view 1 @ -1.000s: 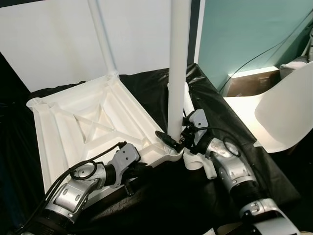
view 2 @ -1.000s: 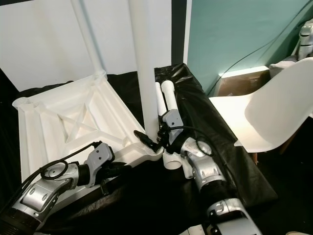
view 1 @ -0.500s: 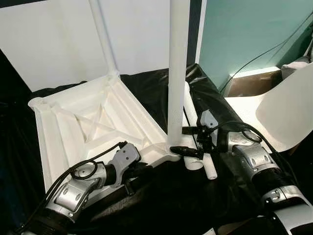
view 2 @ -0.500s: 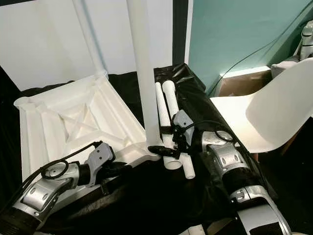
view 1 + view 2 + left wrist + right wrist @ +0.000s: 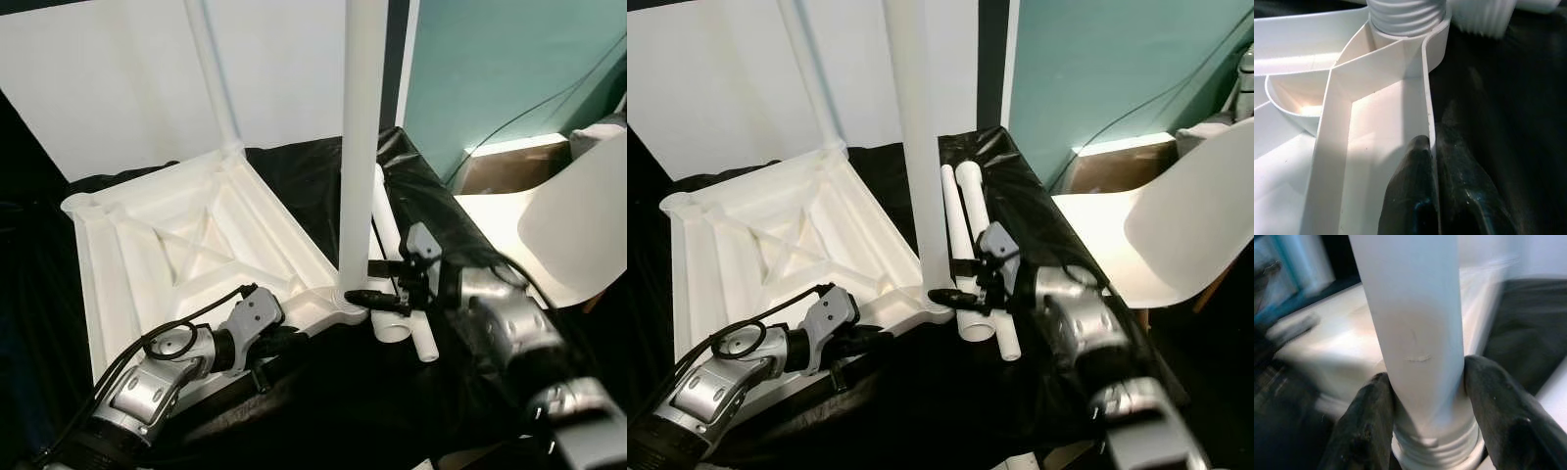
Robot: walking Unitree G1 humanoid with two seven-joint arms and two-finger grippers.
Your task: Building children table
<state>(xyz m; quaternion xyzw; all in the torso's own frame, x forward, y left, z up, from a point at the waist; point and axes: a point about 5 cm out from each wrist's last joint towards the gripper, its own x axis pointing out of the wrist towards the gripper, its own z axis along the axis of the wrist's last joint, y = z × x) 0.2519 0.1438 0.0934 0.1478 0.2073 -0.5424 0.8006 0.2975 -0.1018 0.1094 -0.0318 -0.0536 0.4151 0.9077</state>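
With the left gripper (image 5: 1432, 196) pinching the tabletop (image 5: 186, 245) rim, the right gripper (image 5: 1425, 421), clamped low on the leg (image 5: 358, 147), needed to twist squarely.

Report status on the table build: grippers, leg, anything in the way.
Right gripper jaws clamped on the upright leg at its threaded base. Left gripper pinching the tabletop rim. Two spare legs lie beside the socket.

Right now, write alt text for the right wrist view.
Two black fingers grip a white table leg just above its threaded end, which sits in the white tabletop. Black cloth lies behind; the background is blurred.
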